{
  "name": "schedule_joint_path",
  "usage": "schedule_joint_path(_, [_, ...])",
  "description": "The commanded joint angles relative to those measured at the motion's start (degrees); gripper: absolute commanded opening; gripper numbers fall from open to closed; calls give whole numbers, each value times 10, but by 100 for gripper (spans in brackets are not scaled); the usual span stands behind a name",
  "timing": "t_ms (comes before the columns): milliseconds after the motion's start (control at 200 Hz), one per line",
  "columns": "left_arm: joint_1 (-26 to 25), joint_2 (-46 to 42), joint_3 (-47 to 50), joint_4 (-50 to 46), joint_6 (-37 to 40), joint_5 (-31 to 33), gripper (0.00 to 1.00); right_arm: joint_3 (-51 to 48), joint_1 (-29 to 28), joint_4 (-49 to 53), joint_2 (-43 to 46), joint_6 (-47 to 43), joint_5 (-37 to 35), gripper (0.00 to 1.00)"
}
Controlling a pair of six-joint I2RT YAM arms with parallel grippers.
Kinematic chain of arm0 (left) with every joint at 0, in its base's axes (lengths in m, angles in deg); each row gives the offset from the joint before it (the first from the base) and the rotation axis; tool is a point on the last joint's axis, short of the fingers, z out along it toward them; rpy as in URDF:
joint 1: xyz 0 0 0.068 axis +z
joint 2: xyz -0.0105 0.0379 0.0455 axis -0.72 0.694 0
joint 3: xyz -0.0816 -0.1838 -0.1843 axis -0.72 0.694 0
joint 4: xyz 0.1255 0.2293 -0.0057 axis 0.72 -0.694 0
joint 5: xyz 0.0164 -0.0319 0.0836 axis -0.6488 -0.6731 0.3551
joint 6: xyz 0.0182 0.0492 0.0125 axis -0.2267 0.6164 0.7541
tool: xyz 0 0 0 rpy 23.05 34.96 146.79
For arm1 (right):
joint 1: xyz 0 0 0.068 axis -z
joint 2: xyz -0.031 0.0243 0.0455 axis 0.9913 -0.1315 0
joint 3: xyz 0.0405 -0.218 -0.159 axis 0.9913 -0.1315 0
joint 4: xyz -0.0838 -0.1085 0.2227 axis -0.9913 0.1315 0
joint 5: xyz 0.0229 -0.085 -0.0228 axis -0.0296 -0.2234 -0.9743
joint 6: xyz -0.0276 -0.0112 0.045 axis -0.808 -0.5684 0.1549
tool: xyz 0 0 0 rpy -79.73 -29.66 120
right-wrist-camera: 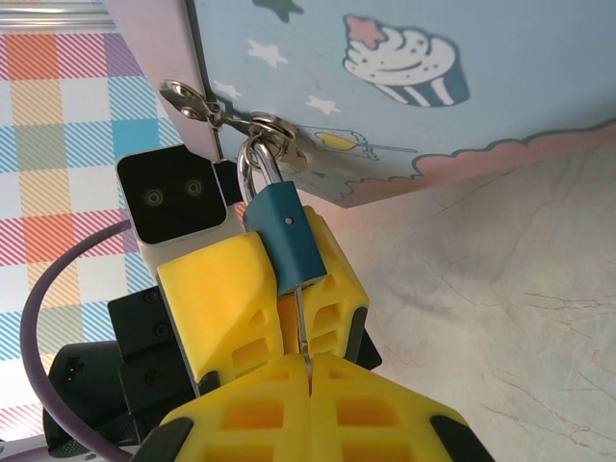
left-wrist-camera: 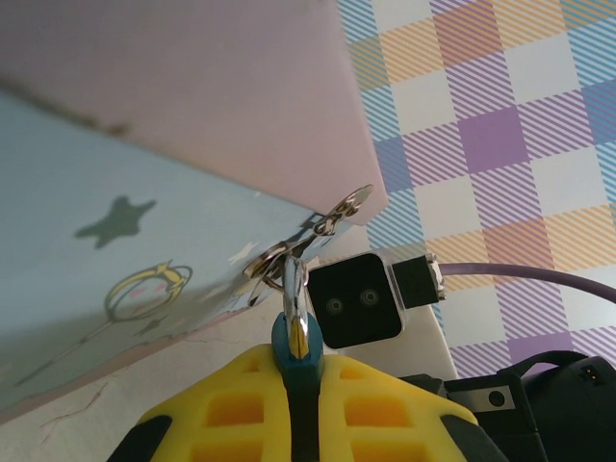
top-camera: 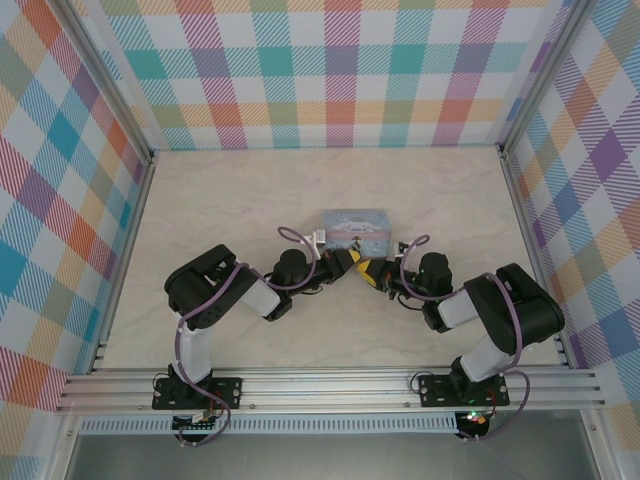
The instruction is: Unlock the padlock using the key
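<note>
Right gripper [right-wrist-camera: 308,371] clamped on key [right-wrist-camera: 302,322]; only thin shaft shows, tip meeting underside of padlock [right-wrist-camera: 286,231], insertion depth unclear. Left gripper [left-wrist-camera: 295,371] pinches padlock body, likely bracing it against key's twist. Padlock sits at front of tin [right-wrist-camera: 462,106], shackle through latch [right-wrist-camera: 269,127]. Key and padlock long axes in line; key points toward shackle, leaning slightly left in right wrist view.
</note>
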Motion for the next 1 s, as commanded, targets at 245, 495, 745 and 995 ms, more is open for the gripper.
schedule_joint_path(245, [-10, -17, -9, 27, -7, -22, 0, 22, 19, -103, -50, 24, 1, 4])
schedule_joint_path(495, [-14, -41, -9, 26, -6, -26, 0, 37, 37, -106, -40, 34, 0, 4])
schedule_joint_path(745, [-23, -13, -15, 27, -8, -19, 0, 63, 36, -97, -39, 40, 4, 4])
schedule_joint_path(995, [-27, -11, -17, 28, -10, -16, 0, 70, 50, -98, -45, 38, 0, 4])
